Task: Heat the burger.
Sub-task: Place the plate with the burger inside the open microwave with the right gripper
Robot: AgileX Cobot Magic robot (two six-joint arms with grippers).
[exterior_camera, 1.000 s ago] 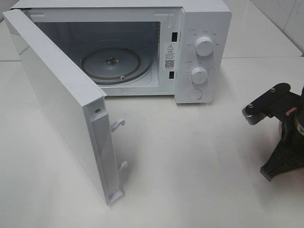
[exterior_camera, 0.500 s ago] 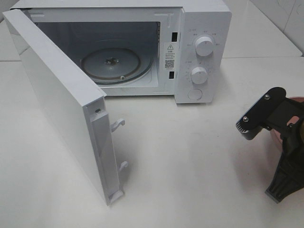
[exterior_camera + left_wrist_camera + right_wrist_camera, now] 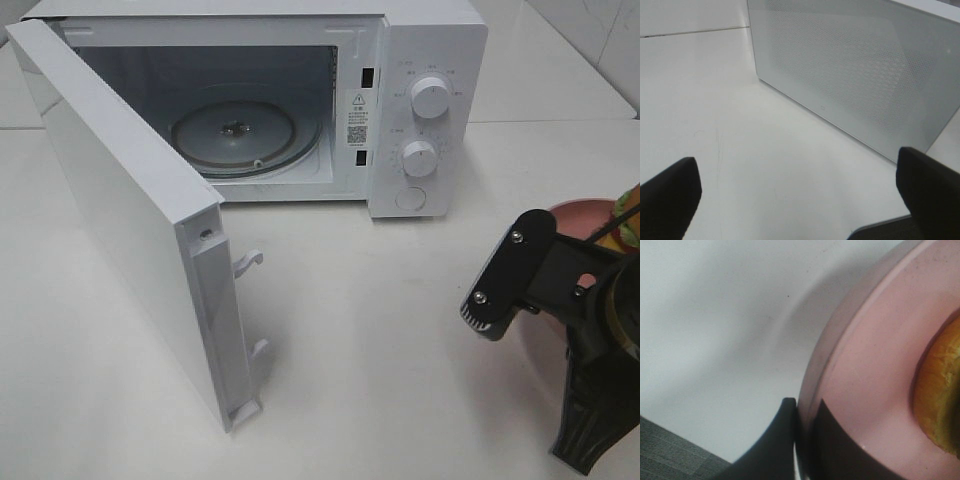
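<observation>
**Near right.** The right gripper (image 3: 804, 437) is closed narrow on the rim of the pink plate (image 3: 865, 360), with one finger on each side of the rim. The burger (image 3: 942, 390) sits on that plate at the right edge of the scene, well apart from the microwave (image 3: 430, 60). Whether the plate is clear of the table (image 3: 400, 350) cannot be told.

**Near left.** The left gripper (image 3: 800, 195) has its jaws wide and holds nothing. It faces the outer side of the door (image 3: 850, 75).

**Middle.** The door stands swung out toward the near left, and the opening is unobstructed.

**Far.** The glass turntable (image 3: 235, 130) lies bare inside the cavity.

**Assessment.** The step in hand appears to be carrying the plate into the cavity.
- A one-edge grip lets the free side sag, so the plate should be kept level and moved slowly, or the burger may slide.
- The path should run left and far, passing the panel with the dials and rising over the sill.
- The plate should be centred on the turntable and released only once it is seated.
</observation>
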